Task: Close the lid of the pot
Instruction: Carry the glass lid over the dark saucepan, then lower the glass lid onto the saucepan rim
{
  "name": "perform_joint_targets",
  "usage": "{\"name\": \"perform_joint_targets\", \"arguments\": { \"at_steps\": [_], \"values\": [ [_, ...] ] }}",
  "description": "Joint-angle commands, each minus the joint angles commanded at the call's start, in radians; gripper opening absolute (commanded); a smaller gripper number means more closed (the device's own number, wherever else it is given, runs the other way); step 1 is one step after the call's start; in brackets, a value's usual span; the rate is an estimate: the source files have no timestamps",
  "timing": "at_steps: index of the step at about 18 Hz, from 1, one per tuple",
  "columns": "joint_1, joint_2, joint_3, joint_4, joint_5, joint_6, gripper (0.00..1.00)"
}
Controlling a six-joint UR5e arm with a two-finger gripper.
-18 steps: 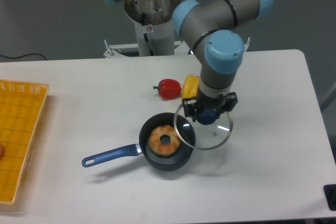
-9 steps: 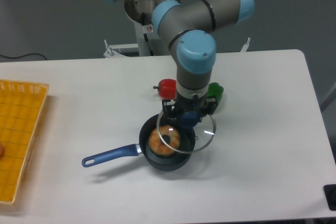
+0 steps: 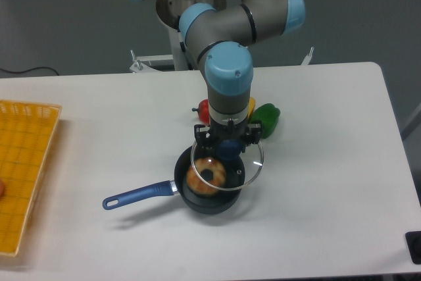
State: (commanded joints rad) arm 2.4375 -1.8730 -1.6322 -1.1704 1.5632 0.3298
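Note:
The dark pot [image 3: 209, 199] sits on the white table near its middle, its long blue handle [image 3: 137, 195] pointing left. A browned ring-shaped pastry [image 3: 206, 176] lies inside it. My gripper [image 3: 227, 147] is shut on the blue knob of the pot lid [image 3: 245, 166], a clear glass disc with a thin metal rim. The lid hangs a little above the pot, overlapping most of its opening but offset slightly to the right and back.
A red pepper [image 3: 203, 108], a yellow pepper [image 3: 251, 105] and a green pepper [image 3: 266, 120] lie just behind the pot, partly hidden by the arm. A yellow basket [image 3: 23, 162] stands at the table's left edge.
The gripper has carried the lid leftward, from right of the pot to nearly over its opening. The green pepper, hidden a second ago, now shows.

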Motion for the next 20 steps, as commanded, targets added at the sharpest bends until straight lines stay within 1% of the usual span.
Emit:
{"name": "perform_joint_targets", "arguments": {
  "at_steps": [2, 5, 11, 13, 20],
  "values": [
    [-0.002, -0.003, 0.000, 0.003, 0.000, 0.000, 0.57],
    [-0.014, -0.009, -0.002, 0.031, 0.001, -0.034, 0.57],
    [-0.026, -0.011, -0.002, 0.032, 0.001, -0.041, 0.57],
    [-0.031, -0.023, -0.002, 0.044, 0.001, -0.051, 0.57],
    [-0.045, -0.037, -0.002, 0.057, 0.000, -0.074, 0.57]
  ]
}}
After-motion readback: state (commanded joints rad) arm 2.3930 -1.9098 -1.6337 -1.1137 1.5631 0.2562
